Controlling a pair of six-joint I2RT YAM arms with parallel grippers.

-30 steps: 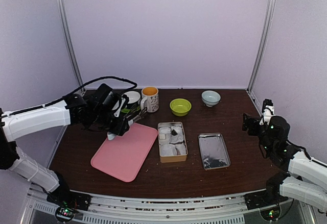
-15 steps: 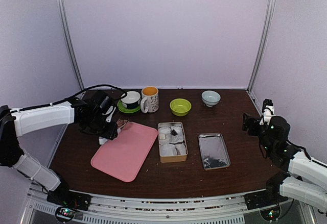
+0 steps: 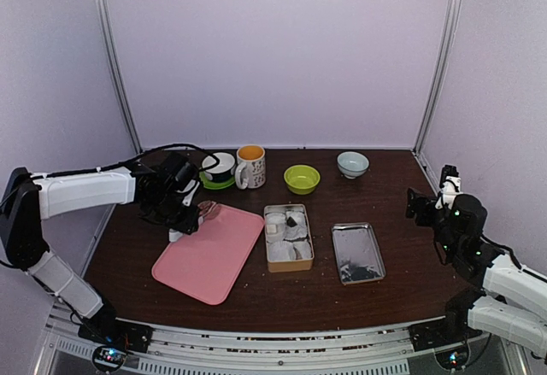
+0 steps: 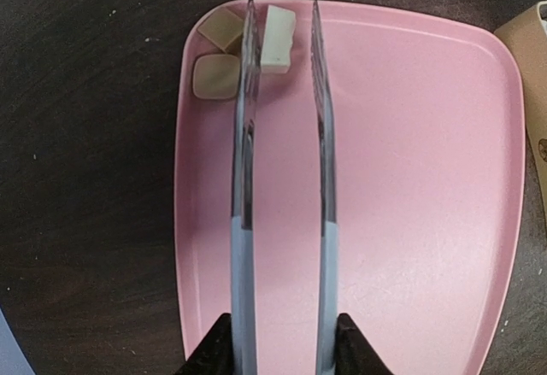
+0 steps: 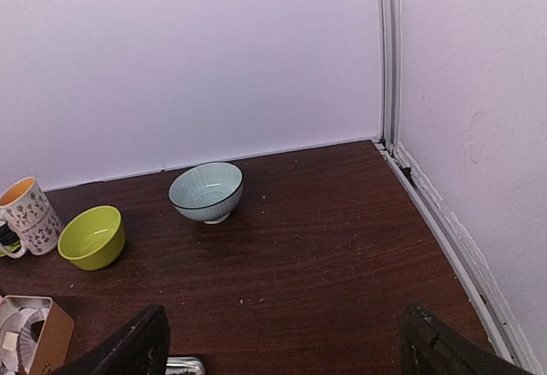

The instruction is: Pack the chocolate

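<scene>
The left jaws are clamped on the tongs (image 4: 244,178). Their tips stand apart around a whitish chocolate (image 4: 278,26) in the pink tray's (image 3: 205,260) corner nearest the desk's far edge. Two brown lumps (image 4: 215,78) lie just outside the tips. A cup (image 3: 220,166) and a mug (image 3: 250,166) crowd in behind. The tin (image 3: 288,237) sits mid-desk. The right jaws gape empty over bare desk (image 5: 325,247) near the right edge.

You have soft, even light and faint shadows; the pink tray (image 4: 410,178) shows a mild sheen, and all views look sharp.
</scene>
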